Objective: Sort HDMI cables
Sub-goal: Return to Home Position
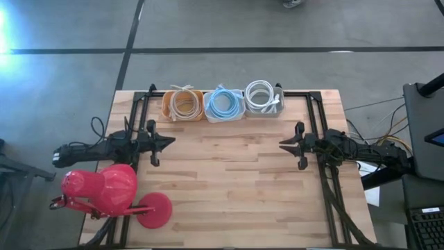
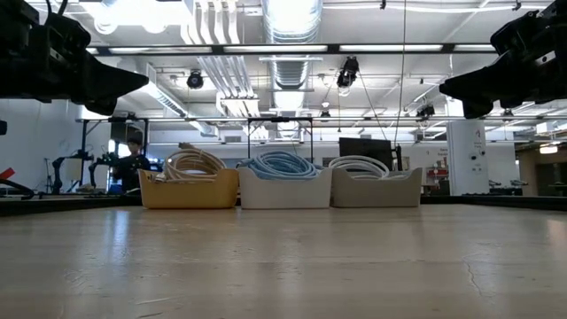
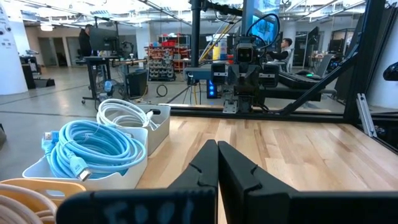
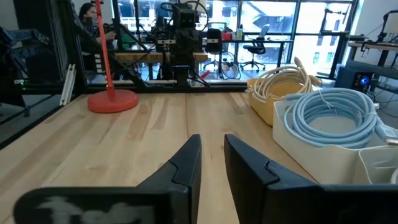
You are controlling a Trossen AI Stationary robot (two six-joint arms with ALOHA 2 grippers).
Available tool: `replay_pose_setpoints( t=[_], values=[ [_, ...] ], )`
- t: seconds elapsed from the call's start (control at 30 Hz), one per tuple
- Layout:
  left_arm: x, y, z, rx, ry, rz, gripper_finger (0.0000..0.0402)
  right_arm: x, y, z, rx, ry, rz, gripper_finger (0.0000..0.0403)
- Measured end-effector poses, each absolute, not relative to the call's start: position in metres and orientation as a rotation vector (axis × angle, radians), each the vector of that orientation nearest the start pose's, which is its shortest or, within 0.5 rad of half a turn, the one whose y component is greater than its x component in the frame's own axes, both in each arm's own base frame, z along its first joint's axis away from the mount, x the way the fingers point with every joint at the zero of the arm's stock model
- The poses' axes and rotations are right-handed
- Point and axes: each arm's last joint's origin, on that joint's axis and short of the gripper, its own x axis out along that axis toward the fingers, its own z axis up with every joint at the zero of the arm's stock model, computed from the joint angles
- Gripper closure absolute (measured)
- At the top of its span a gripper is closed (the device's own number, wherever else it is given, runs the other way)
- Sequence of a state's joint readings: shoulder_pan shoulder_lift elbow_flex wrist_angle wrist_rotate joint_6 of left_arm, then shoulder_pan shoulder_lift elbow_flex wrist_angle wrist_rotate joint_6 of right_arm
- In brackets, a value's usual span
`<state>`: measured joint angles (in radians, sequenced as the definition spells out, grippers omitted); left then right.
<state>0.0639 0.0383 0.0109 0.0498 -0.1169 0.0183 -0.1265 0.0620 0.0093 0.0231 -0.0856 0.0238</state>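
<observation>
Left gripper closed, right gripper slightly apart, both empty. Ahead: coiled tan cables, blue cables, white cables, half-hidden in bins.

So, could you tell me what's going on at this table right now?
Nothing is being handled. The cables sit sorted in three bins along the table's far edge: beige coils in the yellow bin, blue coils in the white bin, white coils in the gray bin. The left gripper hovers empty and shut at the left side, the right gripper empty and slightly open at the right.
</observation>
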Motion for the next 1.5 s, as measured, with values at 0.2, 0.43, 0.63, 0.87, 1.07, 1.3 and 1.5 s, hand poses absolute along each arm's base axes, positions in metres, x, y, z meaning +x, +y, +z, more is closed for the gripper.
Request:
replay_pose_setpoints(
  t=[0.2,0.43,0.63,0.87,1.07,1.3,1.5],
  values=[
    [0.0988,0.0097,0.1690,0.018,-0.021,0.181,0.0399,0.1004,-0.0103,0.1640,0.028,0.029,-0.042,0.0336],
    [0.0988,0.0097,0.1691,0.018,-0.021,0.181,0.0399,0.1004,-0.0103,0.1641,0.027,0.029,-0.041,0.0323],
    [0.0988,0.0097,0.1692,0.018,-0.021,0.181,0.0399,0.1004,-0.0103,0.1641,0.028,0.029,-0.042,0.0316],
    [0.0988,0.0097,0.1692,0.018,-0.021,0.181,0.0399,0.1004,-0.0103,0.1642,0.027,0.029,-0.042,0.0326],
    [0.0988,0.0097,0.1693,0.018,-0.022,0.181,0.0399,0.1004,-0.0103,0.1641,0.028,0.029,-0.042,0.0337],
    [0.0988,0.0097,0.1693,0.018,-0.021,0.181,0.0399,0.1004,-0.0103,0.1641,0.027,0.029,-0.041,0.0336],
    [0.0988,0.0097,0.1693,0.017,-0.021,0.181,0.0399,0.1004,-0.0103,0.1641,0.029,0.029,-0.042,0.0326]
  ],
)
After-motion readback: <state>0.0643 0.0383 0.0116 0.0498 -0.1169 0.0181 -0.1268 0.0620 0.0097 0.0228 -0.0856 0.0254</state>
